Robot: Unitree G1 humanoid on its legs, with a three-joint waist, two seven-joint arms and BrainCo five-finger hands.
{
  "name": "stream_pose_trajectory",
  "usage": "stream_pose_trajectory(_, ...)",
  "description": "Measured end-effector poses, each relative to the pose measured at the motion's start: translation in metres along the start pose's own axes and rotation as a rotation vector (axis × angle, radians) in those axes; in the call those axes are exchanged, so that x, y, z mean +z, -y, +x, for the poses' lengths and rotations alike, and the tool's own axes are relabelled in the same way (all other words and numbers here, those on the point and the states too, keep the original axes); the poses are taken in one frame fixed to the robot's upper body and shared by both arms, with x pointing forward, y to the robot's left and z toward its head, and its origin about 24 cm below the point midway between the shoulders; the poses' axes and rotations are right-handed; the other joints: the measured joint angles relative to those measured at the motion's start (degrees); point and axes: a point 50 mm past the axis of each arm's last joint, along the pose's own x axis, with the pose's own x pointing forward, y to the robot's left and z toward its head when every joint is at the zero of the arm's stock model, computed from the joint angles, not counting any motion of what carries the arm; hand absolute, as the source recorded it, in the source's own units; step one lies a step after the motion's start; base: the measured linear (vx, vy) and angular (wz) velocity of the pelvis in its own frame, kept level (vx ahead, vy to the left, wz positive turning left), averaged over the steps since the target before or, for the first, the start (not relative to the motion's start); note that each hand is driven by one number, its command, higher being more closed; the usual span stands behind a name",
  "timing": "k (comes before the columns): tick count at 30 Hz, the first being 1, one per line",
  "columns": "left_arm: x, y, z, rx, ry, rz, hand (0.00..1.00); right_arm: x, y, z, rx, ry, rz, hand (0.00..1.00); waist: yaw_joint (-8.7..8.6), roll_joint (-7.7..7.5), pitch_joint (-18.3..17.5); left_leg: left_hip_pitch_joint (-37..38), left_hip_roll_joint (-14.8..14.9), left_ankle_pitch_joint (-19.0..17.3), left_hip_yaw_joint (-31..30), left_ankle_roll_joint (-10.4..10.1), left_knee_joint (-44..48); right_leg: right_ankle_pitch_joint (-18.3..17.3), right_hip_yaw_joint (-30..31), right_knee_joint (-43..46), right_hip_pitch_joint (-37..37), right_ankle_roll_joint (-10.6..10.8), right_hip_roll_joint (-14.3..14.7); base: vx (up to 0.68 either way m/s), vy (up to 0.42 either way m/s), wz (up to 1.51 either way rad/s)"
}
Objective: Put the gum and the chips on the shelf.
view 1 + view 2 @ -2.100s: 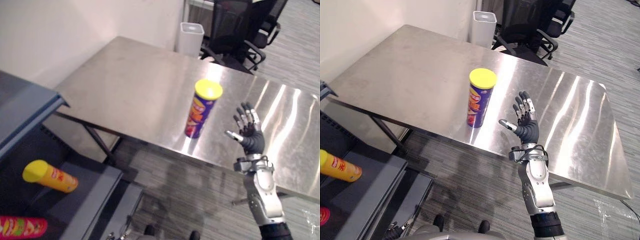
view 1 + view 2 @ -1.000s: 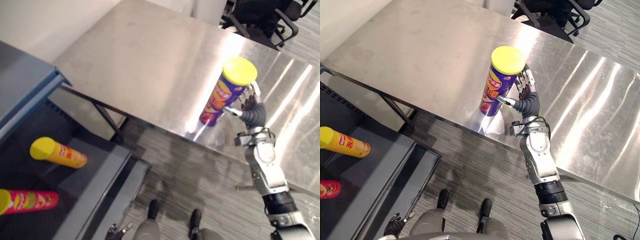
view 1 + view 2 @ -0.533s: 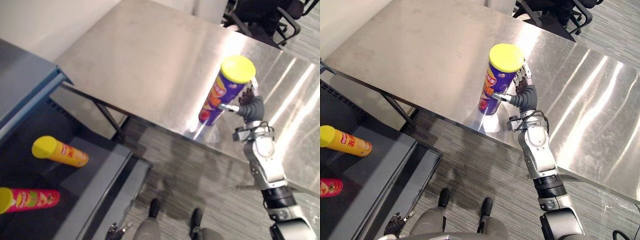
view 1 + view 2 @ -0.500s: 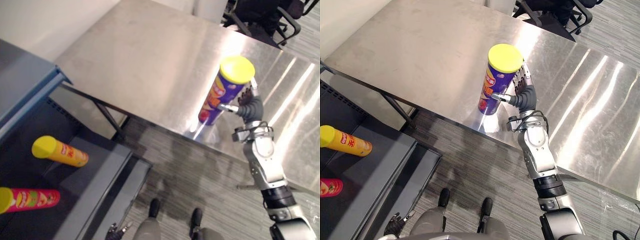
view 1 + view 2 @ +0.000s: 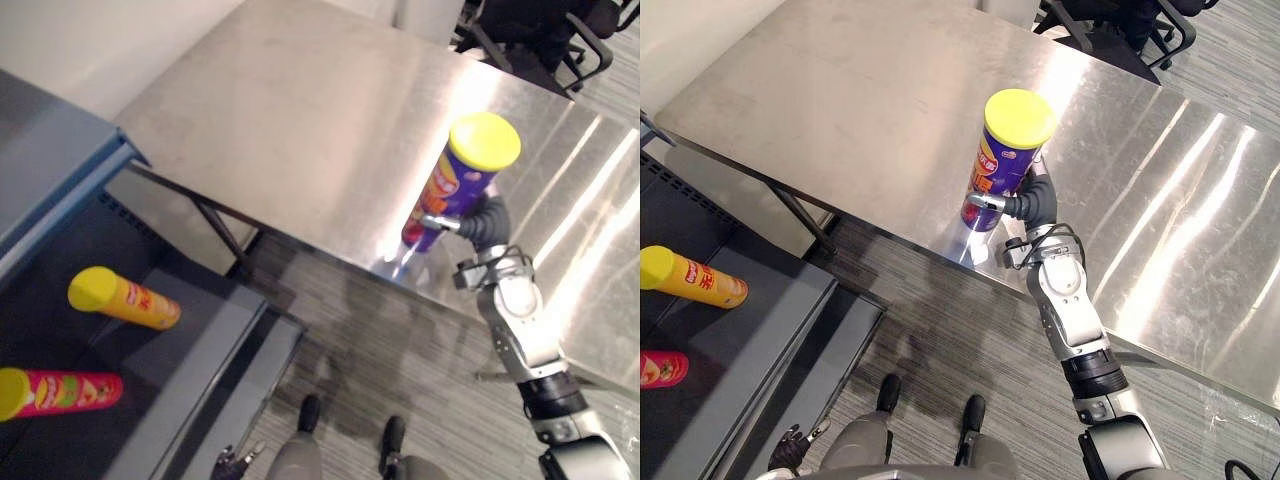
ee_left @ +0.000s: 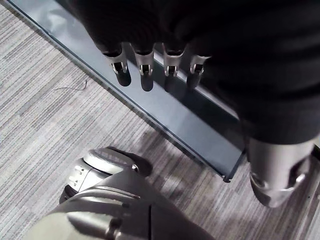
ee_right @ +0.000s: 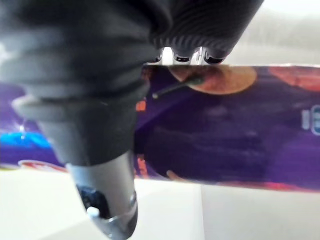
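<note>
A purple chips can (image 5: 460, 185) with a yellow lid stands upright near the front edge of the steel table (image 5: 290, 120). My right hand (image 5: 1033, 203) is pressed against its right side at mid-height. The thumb crosses the can's front and the fingers wrap behind it. In the right wrist view the can (image 7: 225, 130) lies tight against the palm. My left hand (image 6: 145, 70) hangs low beside the shelf's base, fingers relaxed and holding nothing.
A blue-grey shelf (image 5: 190, 390) stands at the left, its upper level above table height. A yellow tube (image 5: 122, 298) and a red tube (image 5: 55, 391) stand on its dark lower level. Black office chairs (image 5: 540, 40) stand behind the table.
My right hand has come in from the right of the can and closed round it. The can stands where it was. The camera has shifted slightly.
</note>
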Motion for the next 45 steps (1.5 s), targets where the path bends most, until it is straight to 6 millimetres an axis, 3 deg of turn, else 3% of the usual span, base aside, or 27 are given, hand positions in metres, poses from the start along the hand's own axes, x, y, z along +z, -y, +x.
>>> stream_pose_trajectory(5,0.000,0.000,0.000,-0.001,0.001,0.000,0.00,-0.001,-0.001,-0.001,0.033,-0.009,-0.012,0.00,0.24,-0.02,-0.01,0.01,0.02,0.02,-0.04,-0.02,0.13,0.00,0.02,0.00,0.10,0.00,0.02,-0.01,-0.002,0.00)
stream_pose_trajectory(6,0.000,0.000,0.000,-0.001,0.001,0.000,0.00,-0.001,-0.001,-0.001,0.041,-0.014,-0.016,1.00,0.26,-0.02,-0.01,0.01,0.02,0.03,-0.04,-0.04,0.12,0.00,0.03,0.00,0.09,0.00,0.02,0.00,0.000,0.00)
stream_pose_trajectory(18,0.001,0.000,0.000,-0.002,0.001,0.002,0.00,-0.005,-0.002,-0.001,0.068,-0.043,-0.027,1.00,0.46,-0.30,-0.19,0.51,0.23,0.73,0.06,-0.30,-0.70,0.00,0.11,0.00,0.12,-0.01,0.22,0.00,0.000,0.00)
stream_pose_trajectory(34,0.000,-0.008,0.001,0.016,-0.008,0.018,0.00,-0.022,0.008,-0.014,0.010,-0.143,-0.027,1.00,0.56,-2.67,-1.68,3.67,-0.01,3.29,1.36,-0.53,-4.13,-0.02,0.13,-0.05,1.25,0.03,0.09,-0.03,-0.002,-0.03)
stream_pose_trajectory(38,-0.004,-0.012,0.000,0.033,-0.030,0.001,0.00,-0.014,0.015,-0.012,-0.022,-0.117,-0.031,1.00,-0.10,-2.67,-1.85,5.33,0.53,3.61,1.74,-0.64,-5.01,-0.10,1.01,-0.08,2.13,0.10,0.25,-0.05,-0.014,-0.09)
stream_pose_trajectory(41,-0.008,-0.014,-0.001,0.040,-0.045,-0.001,0.00,0.014,0.014,-0.007,-0.023,0.007,-0.020,1.00,-1.30,-2.66,-2.00,6.67,0.54,3.50,3.01,-0.87,-5.12,-0.47,1.93,-0.06,2.83,0.39,0.19,-0.05,-0.002,-0.17)
stream_pose_trajectory(45,-0.014,-0.015,-0.003,0.043,-0.069,0.001,0.00,0.032,0.011,-0.019,-0.005,0.083,0.053,1.00,-2.63,-2.40,-4.64,7.43,0.71,3.44,3.77,-0.90,-5.26,-0.50,2.78,-0.02,3.10,0.39,0.28,-0.02,0.000,-0.14)
